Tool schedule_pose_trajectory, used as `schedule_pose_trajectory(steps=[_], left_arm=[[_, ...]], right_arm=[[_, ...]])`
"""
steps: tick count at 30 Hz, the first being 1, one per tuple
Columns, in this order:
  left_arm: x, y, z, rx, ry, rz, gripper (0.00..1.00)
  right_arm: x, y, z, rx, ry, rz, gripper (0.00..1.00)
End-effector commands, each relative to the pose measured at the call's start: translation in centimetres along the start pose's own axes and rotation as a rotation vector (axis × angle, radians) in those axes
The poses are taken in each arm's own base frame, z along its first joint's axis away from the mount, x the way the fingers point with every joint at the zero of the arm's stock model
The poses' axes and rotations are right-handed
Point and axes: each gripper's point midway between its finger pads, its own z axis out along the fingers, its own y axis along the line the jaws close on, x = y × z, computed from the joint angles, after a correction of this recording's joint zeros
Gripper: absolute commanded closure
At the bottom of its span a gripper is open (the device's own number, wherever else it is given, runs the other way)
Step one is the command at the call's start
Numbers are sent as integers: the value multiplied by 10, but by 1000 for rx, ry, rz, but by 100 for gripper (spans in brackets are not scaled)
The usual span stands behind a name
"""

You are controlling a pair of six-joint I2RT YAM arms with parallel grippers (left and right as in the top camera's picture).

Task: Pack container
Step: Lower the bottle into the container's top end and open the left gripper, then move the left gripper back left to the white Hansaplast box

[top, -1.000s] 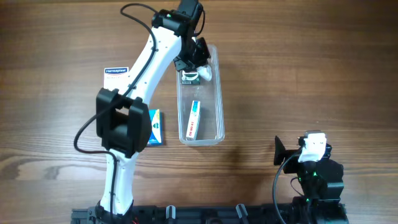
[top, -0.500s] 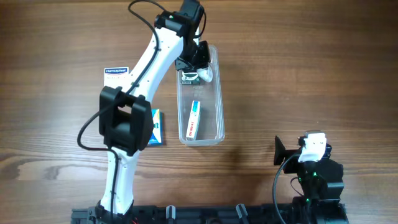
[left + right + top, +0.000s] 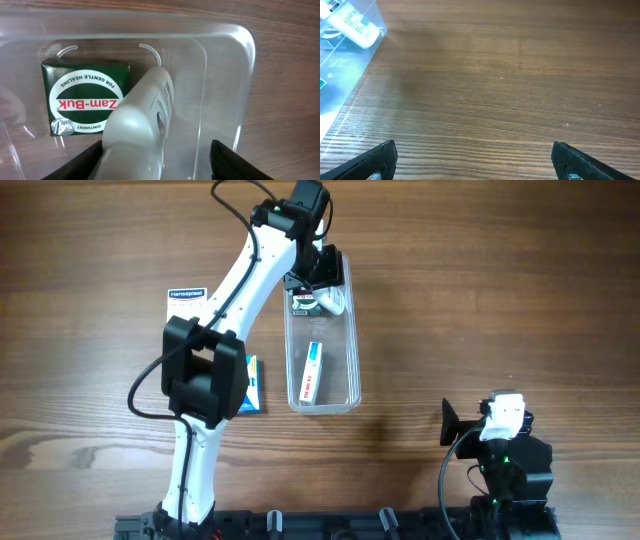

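Observation:
The container is a long clear tub lying lengthwise on the wood table. My left gripper hangs over its far end, jaws open. In the left wrist view a white tube lies between the fingers, against the left finger, with a wide gap to the right one. A green Zam-Buk box lies beside the tube on the container floor. A small red, white and blue box lies in the near half. My right gripper is open over bare wood, right of the tub.
A white Hansaplast box and a blue box lie on the table left of the tub, the blue one partly under my left arm. The right arm's base sits at the near right edge.
The left gripper's jaws have spread apart and let go of the white tube, which now rests in the tub's far end. The right arm has not moved.

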Motion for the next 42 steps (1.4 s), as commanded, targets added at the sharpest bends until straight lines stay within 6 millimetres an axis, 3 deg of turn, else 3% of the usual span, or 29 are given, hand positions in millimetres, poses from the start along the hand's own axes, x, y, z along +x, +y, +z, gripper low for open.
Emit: schedule_pose_trajectory(steps=[1,10,19,31,36,42], left_arm=[[-8,-12,-10,26,-37,28,35],[-17,-22,-21,44,-74,43,37],[-12,-41,-19,63,-86,81,36],[-13,-51,-19,83,-102,81,28],[-24,-46,-38,102,-145,21,27],[-42,-30,-80,123,-221,-82,27]], right_arm=[[-1,-4,0,24,-9,-10,0],[-1,-4,0,24,-9,-10,0],[-1,-4,0,24,-9,-10,0],[-1,-4,0,24,-9,-10,0],[-1,-4,0,24,-9,-11,0],[-1,-4,0,24,-9,-11,0]])
